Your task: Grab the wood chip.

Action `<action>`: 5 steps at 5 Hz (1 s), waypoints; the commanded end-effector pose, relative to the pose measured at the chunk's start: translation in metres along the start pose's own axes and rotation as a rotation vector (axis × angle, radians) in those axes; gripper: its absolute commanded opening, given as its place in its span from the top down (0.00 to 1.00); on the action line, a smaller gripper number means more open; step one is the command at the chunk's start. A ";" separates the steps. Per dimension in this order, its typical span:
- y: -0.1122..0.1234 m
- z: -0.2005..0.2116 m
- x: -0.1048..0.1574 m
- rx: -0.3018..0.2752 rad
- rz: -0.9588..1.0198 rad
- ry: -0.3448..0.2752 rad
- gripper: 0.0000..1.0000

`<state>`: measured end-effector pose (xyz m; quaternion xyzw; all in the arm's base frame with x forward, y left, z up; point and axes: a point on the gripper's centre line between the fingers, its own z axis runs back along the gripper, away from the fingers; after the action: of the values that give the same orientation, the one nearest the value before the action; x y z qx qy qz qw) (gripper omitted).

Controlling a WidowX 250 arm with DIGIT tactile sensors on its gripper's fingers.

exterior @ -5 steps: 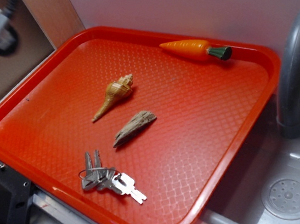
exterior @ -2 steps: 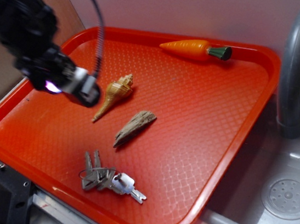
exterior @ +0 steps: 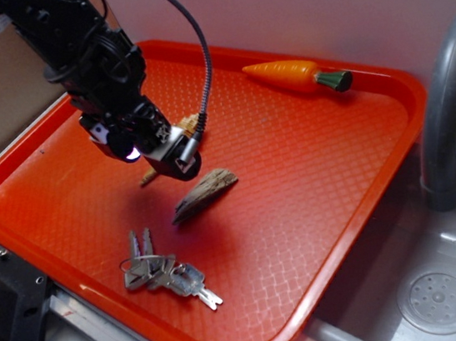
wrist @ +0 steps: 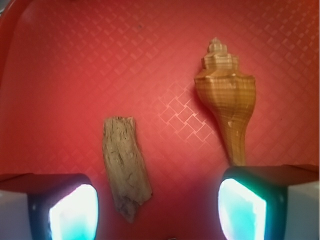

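The wood chip (exterior: 206, 193) (wrist: 125, 165) is a grey-brown rough sliver lying flat on the orange tray (exterior: 313, 176). My gripper (exterior: 178, 160) (wrist: 159, 212) hovers over the tray just left of the chip and above it, open, with nothing between its fingers. In the wrist view the chip's tapered end lies between the two glowing pads (wrist: 75, 212), nearer the left one. The tan spiral seashell (wrist: 227, 100) (exterior: 191, 125) lies beside the chip, its pointed tip running behind the right finger.
A bunch of keys (exterior: 164, 273) lies near the tray's front edge. A plastic carrot (exterior: 295, 75) rests at the tray's back right. A grey faucet pipe (exterior: 446, 100) and a sink (exterior: 440, 301) are to the right of the tray.
The arm has swung in from the upper left and come down over the tray, stopping above the shell and chip. The objects on the tray have not moved.
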<state>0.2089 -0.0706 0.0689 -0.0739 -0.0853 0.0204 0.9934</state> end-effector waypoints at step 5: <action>-0.044 -0.060 -0.010 -0.001 -0.106 -0.019 1.00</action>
<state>0.2218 -0.1169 0.0184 -0.0711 -0.1118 -0.0282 0.9908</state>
